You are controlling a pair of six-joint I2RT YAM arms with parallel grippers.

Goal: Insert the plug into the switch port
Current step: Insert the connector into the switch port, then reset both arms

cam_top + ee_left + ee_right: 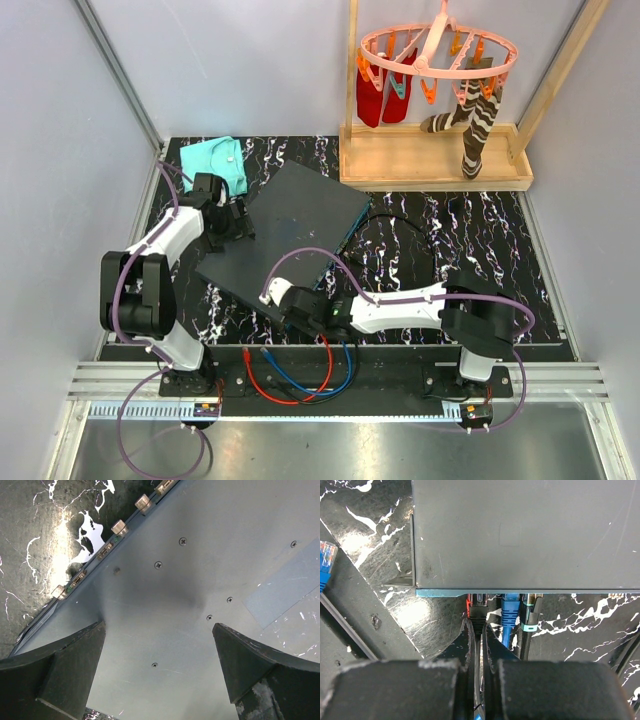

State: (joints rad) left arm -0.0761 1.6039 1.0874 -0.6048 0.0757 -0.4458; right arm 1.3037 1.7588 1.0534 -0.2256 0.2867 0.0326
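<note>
The switch [290, 225] is a large flat dark grey box lying slantwise on the mat. Its teal front edge [440, 592] faces my right gripper. My right gripper [479, 626] is shut on a black plug [479, 611], whose clear tip sits at a port in the teal edge. In the top view this gripper [292, 306] is at the switch's near edge. My left gripper [160, 665] is open, its fingers [60, 675] spread over the switch's grey top [200, 555]. It stands at the switch's left side [228, 222].
A blue plug [510, 611] and a black plug with a teal band [529, 614] sit in ports right of the black one. A loose blue plug [325, 560] lies at the left. Red and blue cables [300, 378] loop by the bases. Teal cloth [222, 160] and sock rack [435, 150] stand behind.
</note>
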